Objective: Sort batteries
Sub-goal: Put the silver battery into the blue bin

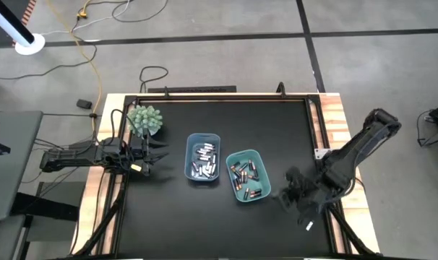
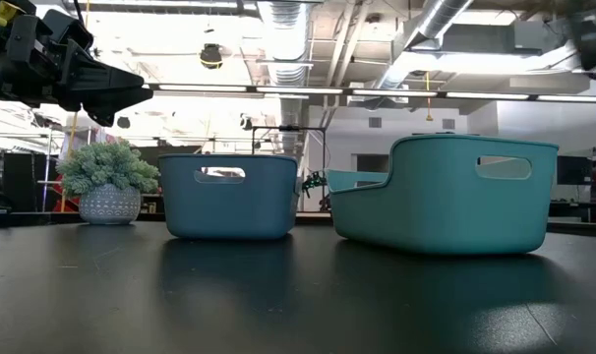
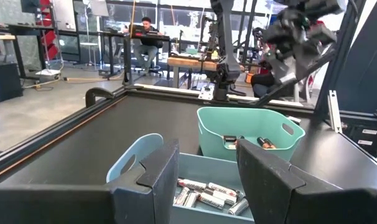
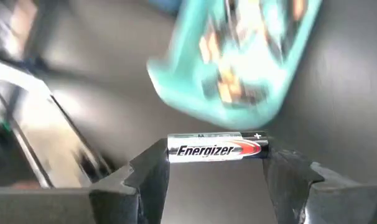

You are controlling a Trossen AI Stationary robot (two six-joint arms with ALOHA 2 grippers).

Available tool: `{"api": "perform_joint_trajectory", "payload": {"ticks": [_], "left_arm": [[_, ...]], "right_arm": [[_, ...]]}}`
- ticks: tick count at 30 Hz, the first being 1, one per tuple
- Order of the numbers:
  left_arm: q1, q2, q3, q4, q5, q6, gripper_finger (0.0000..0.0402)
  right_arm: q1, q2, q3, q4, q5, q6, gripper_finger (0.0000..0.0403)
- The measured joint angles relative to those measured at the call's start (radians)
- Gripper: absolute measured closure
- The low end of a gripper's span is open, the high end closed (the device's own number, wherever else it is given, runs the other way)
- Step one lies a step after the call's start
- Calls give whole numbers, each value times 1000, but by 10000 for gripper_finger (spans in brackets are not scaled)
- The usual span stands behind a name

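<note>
- We see the right pincer clamped on a silver Energizer battery, which lies crosswise between the two fingertips, held at its ends
- In the overhead view the right pincer sits over the black counter, just beside the teal bin on the side away from the blue bin, near the counter's right edge
- The teal bin holds dark batteries with copper ends, scattered loosely across its floor
- The blue bin stands just beside the teal one, toward the left arm, and holds silvery-white batteries in a loose heap
- The left pincer hangs above the counter at the left side, near the blue bin, its fingers apart and nothing between them
- From the left wrist we look past the parted fingers into the blue bin, where the silvery cells lie; the teal bin stands behind it
- A small potted plant stands near the back left corner of the counter, close to the left pincer
- From counter height the two bins stand side by side, apart, with the plant off to one side
- A person sits at a desk far back in the room
</note>
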Motion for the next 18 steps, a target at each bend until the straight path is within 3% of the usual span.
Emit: {"api": "perform_joint_trajectory", "payload": {"ticks": [4, 9, 14, 18], "left_arm": [[0, 0, 0, 0, 0, 0, 244], [0, 0, 0, 0, 0, 0, 244], [0, 0, 0, 0, 0, 0, 244], [0, 0, 0, 0, 0, 0, 244]], "right_arm": [[-101, -40, 1, 83, 157, -146, 174], [-315, -27, 1, 335, 165, -471, 174], [-535, 60, 14, 648, 16, -758, 174], [-657, 199, 130, 638, -104, -854, 174]]}}
